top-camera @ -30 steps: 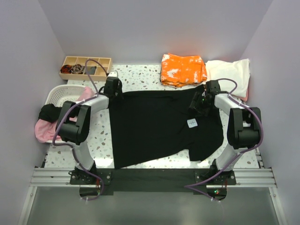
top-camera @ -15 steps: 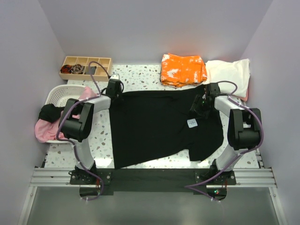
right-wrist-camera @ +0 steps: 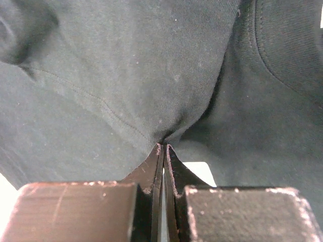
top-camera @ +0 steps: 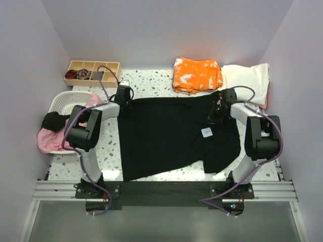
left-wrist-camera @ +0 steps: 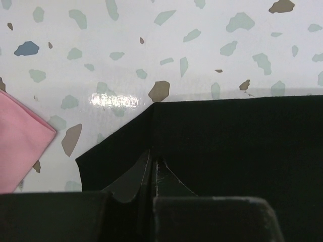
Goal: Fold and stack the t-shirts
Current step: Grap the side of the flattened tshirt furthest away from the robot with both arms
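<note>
Now | black t-shirt (top-camera: 166,136): 1 | left gripper (left-wrist-camera: 151,166), right gripper (right-wrist-camera: 163,149): 2, pinching it

Both arms reach far, elbows bent. Left gripper (top-camera: 122,101) far left, right gripper (top-camera: 214,112) far right; each pinched closed on black t-shirt (top-camera: 166,136).

Pale lilac walls (top-camera: 166,30) on three sides of a white terrazzo table (top-camera: 151,80) (grey and brown flecks)
</note>
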`<state>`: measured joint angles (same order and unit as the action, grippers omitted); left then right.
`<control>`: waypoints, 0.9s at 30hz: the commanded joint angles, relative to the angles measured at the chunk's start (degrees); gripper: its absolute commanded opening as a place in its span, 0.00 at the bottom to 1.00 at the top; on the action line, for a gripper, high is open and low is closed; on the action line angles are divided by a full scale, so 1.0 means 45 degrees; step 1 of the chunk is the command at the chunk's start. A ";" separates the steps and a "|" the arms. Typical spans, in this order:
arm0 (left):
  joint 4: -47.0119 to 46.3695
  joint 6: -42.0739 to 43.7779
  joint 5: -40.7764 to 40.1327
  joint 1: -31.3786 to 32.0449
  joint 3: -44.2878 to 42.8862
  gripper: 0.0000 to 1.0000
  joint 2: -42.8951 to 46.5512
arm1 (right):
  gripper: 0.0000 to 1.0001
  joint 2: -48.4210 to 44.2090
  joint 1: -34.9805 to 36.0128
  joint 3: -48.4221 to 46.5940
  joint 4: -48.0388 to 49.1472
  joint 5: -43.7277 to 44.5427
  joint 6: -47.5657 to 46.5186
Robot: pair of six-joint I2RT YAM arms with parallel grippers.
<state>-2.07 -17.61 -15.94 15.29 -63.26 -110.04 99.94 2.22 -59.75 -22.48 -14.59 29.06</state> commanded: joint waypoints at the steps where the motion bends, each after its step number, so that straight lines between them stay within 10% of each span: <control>1: 0.0105 0.0572 -0.0401 0.0001 -0.0843 0.00 0.0234 | 0.00 -0.1250 0.0015 -0.0882 -0.0472 0.0545 -0.0617; 27: 0.5632 0.4225 -0.0385 0.0020 -0.1937 0.00 0.1797 | 0.00 -0.3419 0.0015 -0.3793 -0.5688 0.6032 -0.1790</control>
<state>17.54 -2.35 -19.64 15.40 -69.69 -104.68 88.09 2.24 -73.49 -44.71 6.72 21.82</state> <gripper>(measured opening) 0.019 0.008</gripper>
